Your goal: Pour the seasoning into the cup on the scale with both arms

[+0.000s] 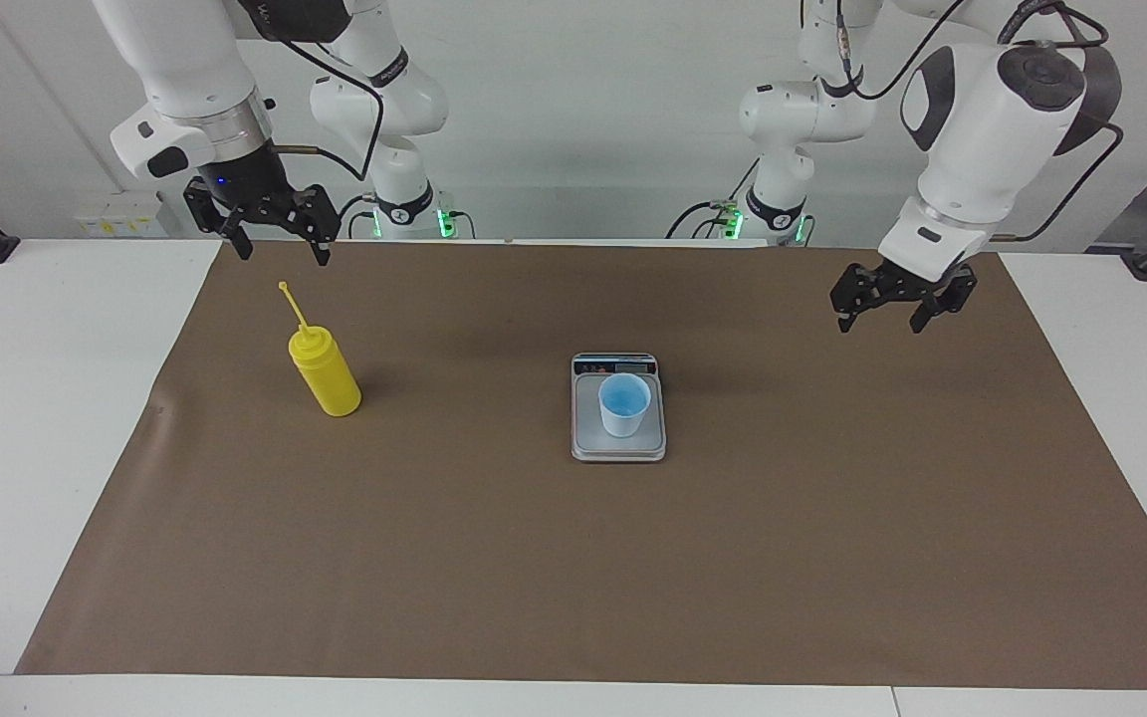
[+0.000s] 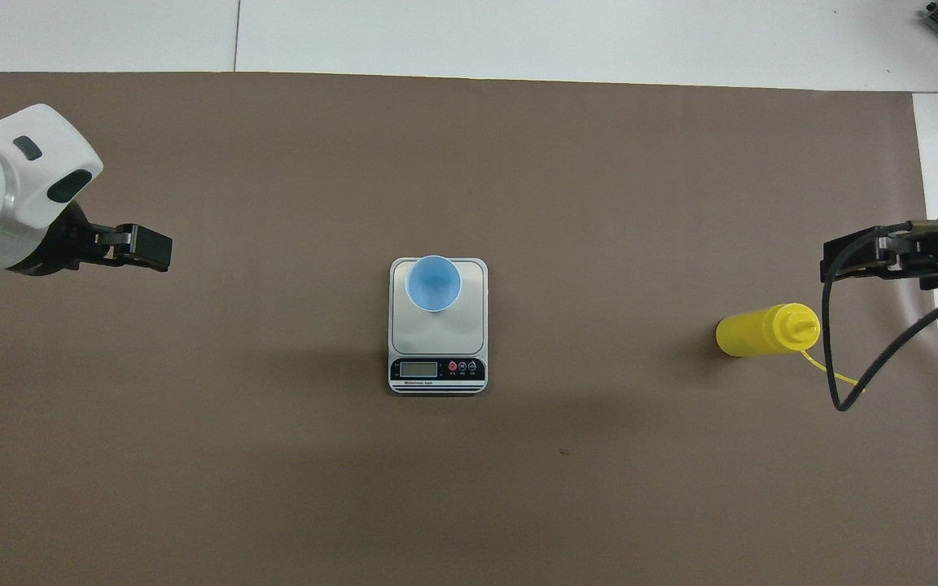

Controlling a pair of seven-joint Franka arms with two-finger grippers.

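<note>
Your yellow seasoning bottle (image 1: pixel 326 374) stands upright, nozzle up, on the brown mat (image 1: pixel 494 558) toward the right arm's end of the table. The cup (image 1: pixel 624 404) sits on the scale (image 1: pixel 618 448) mid-mat. The right pincer (image 1: pixel 278 237) and the left pincer (image 1: pixel 900 306) hang apart-fingered, holding nothing.

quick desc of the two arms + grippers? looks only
Both arms have glossy white shells with grey and black joints. The left arm carries dark grey side panels, a round black end cap and looping black cables. The right arm has a silver wrist ring and a black cable. The left gripper and right gripper are black, two-fingered linkages.
</note>
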